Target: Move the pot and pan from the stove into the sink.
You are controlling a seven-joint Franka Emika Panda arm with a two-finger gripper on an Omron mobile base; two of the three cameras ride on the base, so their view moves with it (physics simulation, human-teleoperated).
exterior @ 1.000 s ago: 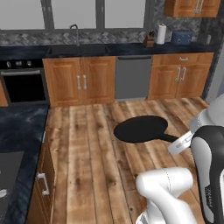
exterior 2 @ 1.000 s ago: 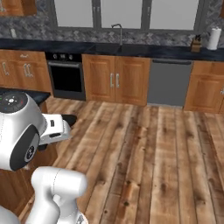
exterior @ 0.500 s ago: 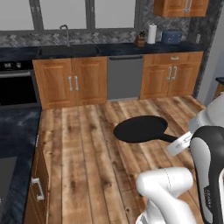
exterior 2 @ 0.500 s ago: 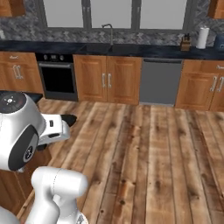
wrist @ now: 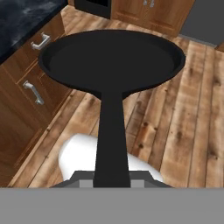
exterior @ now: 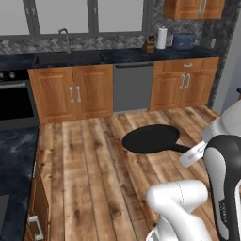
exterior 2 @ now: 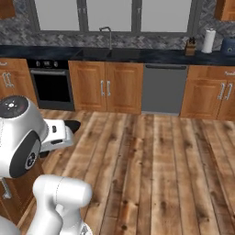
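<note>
Compared with one second ago, my whole scene has slid sideways in both base views: the sink and faucet now lie slightly further left, so the base and its cameras have turned, while the pan keeps the same place relative to the arm.

Pan [exterior: 151,138]: I see it carried level in mid-air above the wooden floor [exterior: 89,164], apart from any counter. Its shallow bowl holds nothing. Its long axis runs along the handle [wrist: 111,131], which in the hand view leads from the bottom edge straight up to the bowl, so the bowl points away from the hand; in the left base view the bowl lies to the left and the handle trails right toward the wrist.

Gripper [wrist: 112,177]: I read it as clamped on the pan's handle at its near end; the fingertips themselves are hidden behind the handle.

Sink [exterior 2: 110,53]: set in the dark counter under the windows on the far wall, with the curved faucet [exterior 2: 107,34] behind it; I cannot tell what its basins hold.

Surroundings: the built-in oven [exterior 2: 52,85] stands left of the sink cabinets, the grey dishwasher [exterior 2: 164,88] right of them. A paper towel roll [exterior 2: 209,41] stands on the far counter. A dark island counter [exterior: 16,160] lies at the left of the left base view.
</note>
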